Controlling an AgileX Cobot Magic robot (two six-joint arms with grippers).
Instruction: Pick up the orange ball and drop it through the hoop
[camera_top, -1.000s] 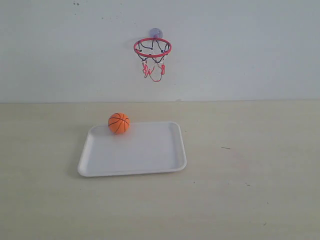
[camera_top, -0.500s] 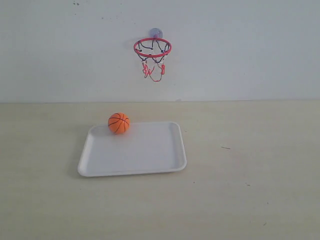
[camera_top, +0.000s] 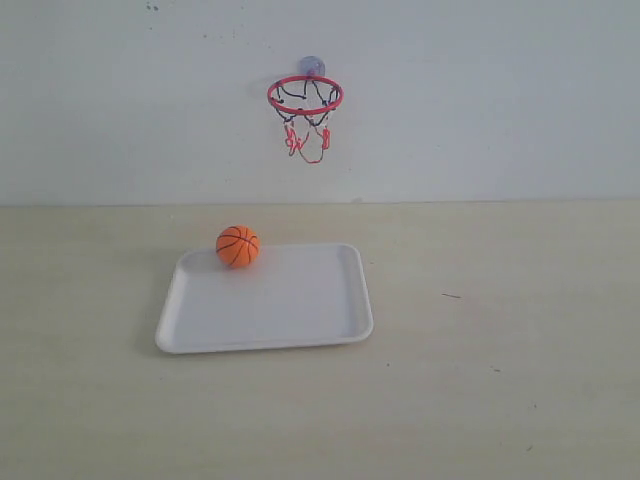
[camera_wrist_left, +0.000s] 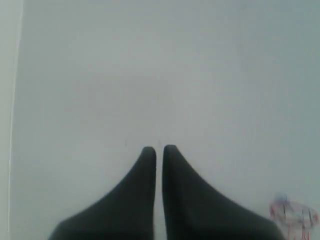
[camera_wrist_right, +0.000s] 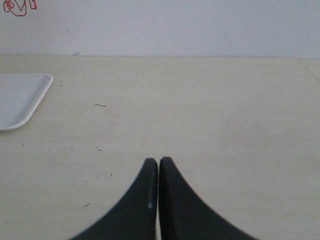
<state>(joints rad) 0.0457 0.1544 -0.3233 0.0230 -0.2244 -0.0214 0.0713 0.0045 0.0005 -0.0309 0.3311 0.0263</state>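
Note:
The orange ball (camera_top: 238, 246) rests at the back left corner of a white tray (camera_top: 300, 320) on the table. On the wall above, the hoop (camera_top: 305, 95) hangs from its suction cup, red ring level and net drooping. Neither arm shows in the exterior view. My left gripper (camera_wrist_left: 159, 149) is shut with nothing in it and faces the pale wall; the hoop (camera_wrist_left: 294, 214) shows blurred at the picture's edge. My right gripper (camera_wrist_right: 158, 161) is shut and empty, over bare table away from the tray (camera_wrist_right: 20, 107), with the hoop's net (camera_wrist_right: 19, 7) just visible.
The beige table (camera_top: 500, 340) spreads wide to the right of and in front of the tray. A white wall (camera_top: 480, 100) closes the back. Small dark specks (camera_wrist_right: 100, 105) mark the tabletop.

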